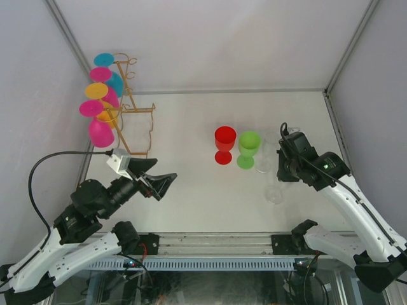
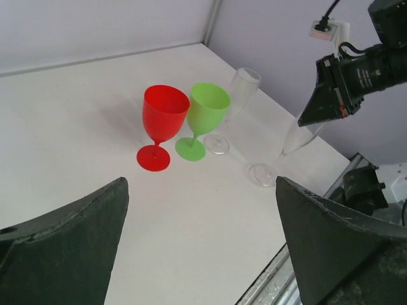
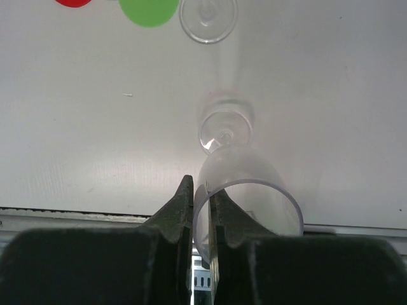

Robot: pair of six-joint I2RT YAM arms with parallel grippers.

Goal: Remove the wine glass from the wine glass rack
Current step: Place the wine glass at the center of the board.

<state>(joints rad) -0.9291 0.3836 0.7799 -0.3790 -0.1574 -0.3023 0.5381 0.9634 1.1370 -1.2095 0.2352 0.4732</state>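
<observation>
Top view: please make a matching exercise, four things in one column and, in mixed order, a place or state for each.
1 red glass
2 green glass
3 left gripper
4 right gripper

A shut on the held clear glass at its rim
B open, holding nothing
C between the red glass and the free clear glass
D standing glass nearest the wine glass rack

Pairs: 1-D, 2-C, 3-B, 4-A

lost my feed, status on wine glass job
Left tool open, empty. Right tool shut on clear wine glass rim. Gold wire rack holds coloured glasses. Red goblet, green goblet nearby.
</observation>
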